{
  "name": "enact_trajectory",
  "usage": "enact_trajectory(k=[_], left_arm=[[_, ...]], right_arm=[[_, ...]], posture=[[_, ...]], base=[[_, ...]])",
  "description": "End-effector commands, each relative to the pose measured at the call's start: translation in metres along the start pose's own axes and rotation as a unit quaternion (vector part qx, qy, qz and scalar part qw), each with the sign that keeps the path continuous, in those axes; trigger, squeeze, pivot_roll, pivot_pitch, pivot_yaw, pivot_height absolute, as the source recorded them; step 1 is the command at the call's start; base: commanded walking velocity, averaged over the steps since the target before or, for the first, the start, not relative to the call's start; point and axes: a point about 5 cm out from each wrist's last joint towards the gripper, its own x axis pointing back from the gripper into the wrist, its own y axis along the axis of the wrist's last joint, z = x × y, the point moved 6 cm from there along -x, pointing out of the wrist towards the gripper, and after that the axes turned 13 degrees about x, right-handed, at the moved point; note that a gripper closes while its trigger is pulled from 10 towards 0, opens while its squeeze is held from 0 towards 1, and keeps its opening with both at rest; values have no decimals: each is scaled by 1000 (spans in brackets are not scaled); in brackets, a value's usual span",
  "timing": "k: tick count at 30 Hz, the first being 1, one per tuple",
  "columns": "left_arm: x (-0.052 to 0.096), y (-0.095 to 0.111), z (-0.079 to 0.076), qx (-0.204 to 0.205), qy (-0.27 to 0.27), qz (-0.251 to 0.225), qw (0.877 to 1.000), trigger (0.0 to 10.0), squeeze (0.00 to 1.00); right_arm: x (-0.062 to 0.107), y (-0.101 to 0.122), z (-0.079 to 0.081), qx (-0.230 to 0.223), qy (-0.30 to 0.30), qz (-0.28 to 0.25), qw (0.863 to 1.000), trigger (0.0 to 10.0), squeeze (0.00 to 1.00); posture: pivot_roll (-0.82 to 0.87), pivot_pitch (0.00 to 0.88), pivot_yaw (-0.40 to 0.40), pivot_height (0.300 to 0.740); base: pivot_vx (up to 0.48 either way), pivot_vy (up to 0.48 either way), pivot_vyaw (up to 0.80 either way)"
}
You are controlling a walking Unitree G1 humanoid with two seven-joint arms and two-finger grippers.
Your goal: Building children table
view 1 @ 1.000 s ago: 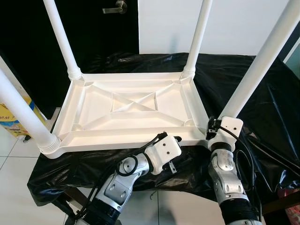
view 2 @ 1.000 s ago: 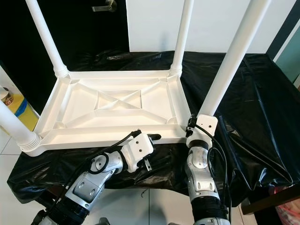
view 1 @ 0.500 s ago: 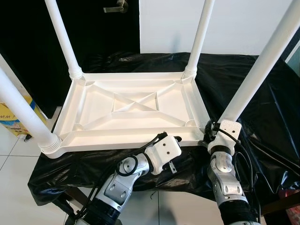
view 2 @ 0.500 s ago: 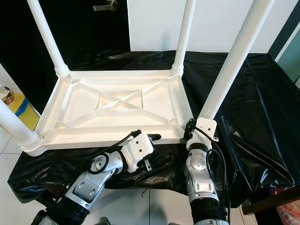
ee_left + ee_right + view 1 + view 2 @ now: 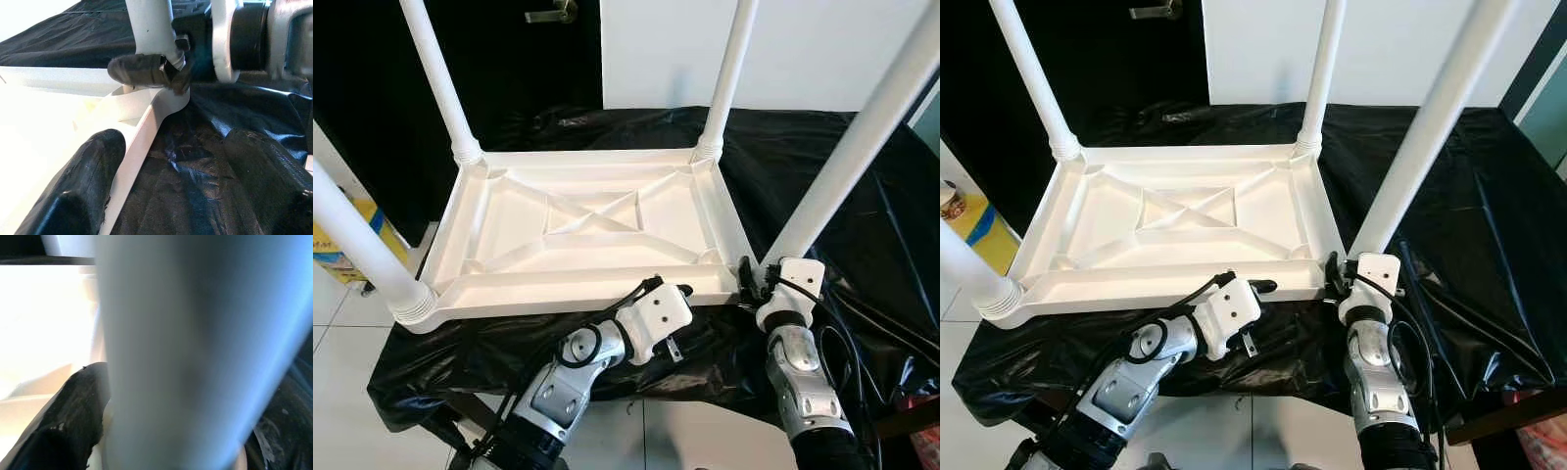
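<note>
A white plastic children's table (image 5: 578, 284) lies upside down on a black-sheeted surface (image 5: 862, 176), with its legs pointing up. My right gripper (image 5: 751, 284) is at the foot of the near right leg (image 5: 847, 166) and open around it. In the right wrist view that leg (image 5: 195, 342) stands between the fingers (image 5: 68, 416). The left wrist view shows one right finger (image 5: 142, 71) in front of the leg (image 5: 149, 24). My left gripper (image 5: 1263, 287) rests at the tabletop's near rim. It is open (image 5: 181, 196), and the rim (image 5: 142, 127) runs between its fingers.
The other legs stand at the far left (image 5: 435, 78), far right (image 5: 729, 73) and near left (image 5: 357, 240) corners. Behind is a dark door (image 5: 509, 59) and a white wall. A yellow box (image 5: 342, 250) sits on the tiled floor at the left. Black cables (image 5: 881, 313) lie at the right.
My right wrist has sunk a little lower at the leg's foot and its forearm has swung to the right. The left arm has stayed still.
</note>
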Motion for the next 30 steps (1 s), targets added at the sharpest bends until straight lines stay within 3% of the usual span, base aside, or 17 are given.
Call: enact_trajectory(k=[1, 5, 11, 18, 19, 20, 21, 30], left_arm=[[-2, -2, 5, -4, 23, 1, 1000, 10000, 0], [-2, -2, 5, -4, 22, 1, 1000, 10000, 0], [-2, -2, 4, -6, 18, 1, 1000, 10000, 0], [-2, -1, 3, -7, 17, 1, 1000, 10000, 0], [-2, -1, 3, -7, 17, 1, 1000, 10000, 0], [-2, -1, 3, -7, 17, 1, 1000, 10000, 0], [-2, -1, 4, -8, 18, 1, 1000, 10000, 0], [-1, -1, 5, -10, 18, 2, 1000, 10000, 0]], right_arm=[[1, 6, -3, -3, 22, -22, 1000, 10000, 0], [-1, 13, -5, 10, 61, -44, 997, 10000, 0], [-6, 22, 1, 59, 169, -71, 981, 10000, 0], [-11, 20, 6, 77, 211, -69, 972, 10000, 0], [-11, 19, 8, 77, 219, -69, 970, 8667, 0], [-11, 19, 8, 77, 219, -69, 970, 8667, 0], [-10, 17, 9, 77, 225, -66, 969, 0, 0], [-6, 8, 11, 69, 241, -56, 966, 0, 0]], posture=[[-36, 29, -36, 740], [-37, 29, -33, 740], [-39, 24, -31, 740], [-33, 19, -30, 740], [-32, 18, -30, 740], [-32, 18, -30, 740], [-28, 15, -32, 740], [-31, 7, -24, 740]], base=[[0, 0, 0], [0, 0, 0], [0, 0, 0], [0, 0, 0], [0, 0, 0], [0, 0, 0], [0, 0, 0], [0, 0, 0]])
